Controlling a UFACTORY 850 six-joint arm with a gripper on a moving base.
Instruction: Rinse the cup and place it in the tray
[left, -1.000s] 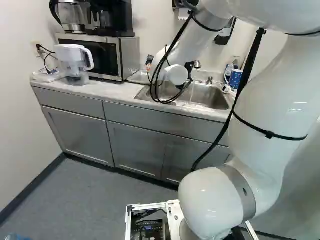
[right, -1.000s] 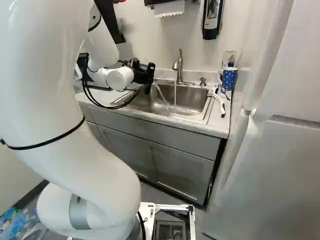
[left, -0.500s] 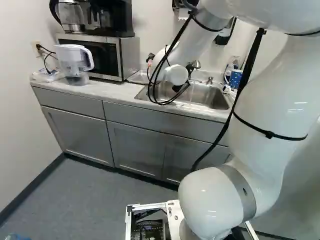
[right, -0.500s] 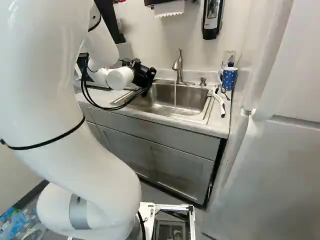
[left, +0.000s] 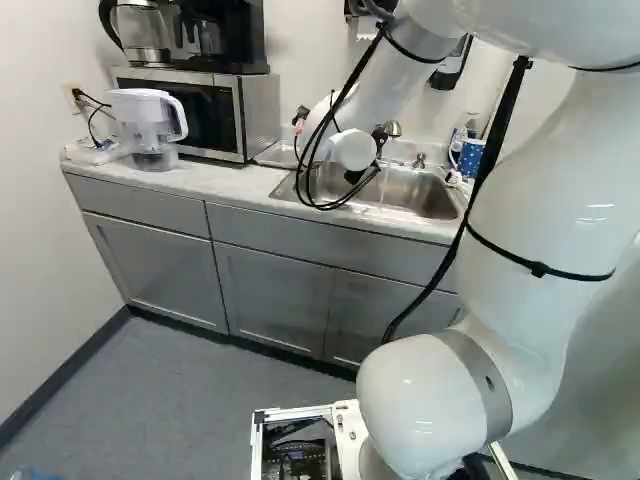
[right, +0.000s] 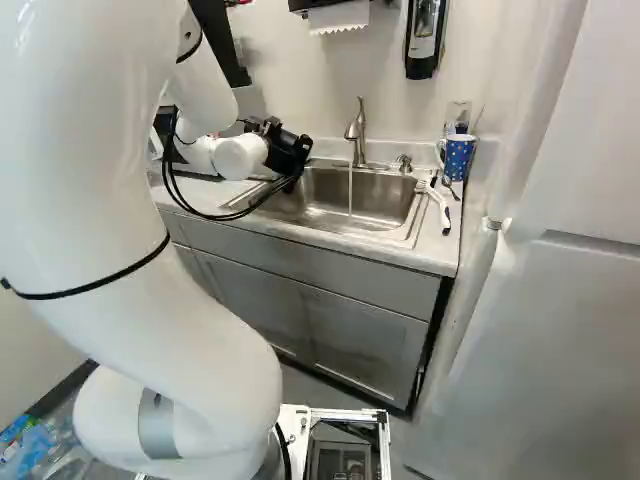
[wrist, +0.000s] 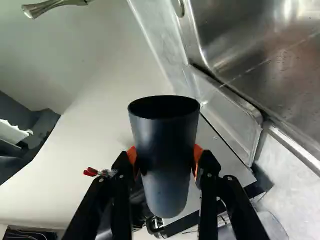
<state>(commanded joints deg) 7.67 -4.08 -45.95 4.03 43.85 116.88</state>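
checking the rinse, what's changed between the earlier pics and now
The fingers, shut on the dark cup, have turned slightly at the wrist, and the second stream that fell into the sink a second ago has stopped. No grasp or release shows. Unchanged: the base, the faucet and its running water.

The pale tabletop (left: 225, 180) carries a white-topped pitcher (left: 146, 122) beside a microwave (left: 260, 110), a shallow tray (wrist: 227, 120) between microwave and inset sink (right: 385, 205), and, beyond the sink, a white-handled brush (right: 437, 208) near a dotted blue mug (right: 458, 160).
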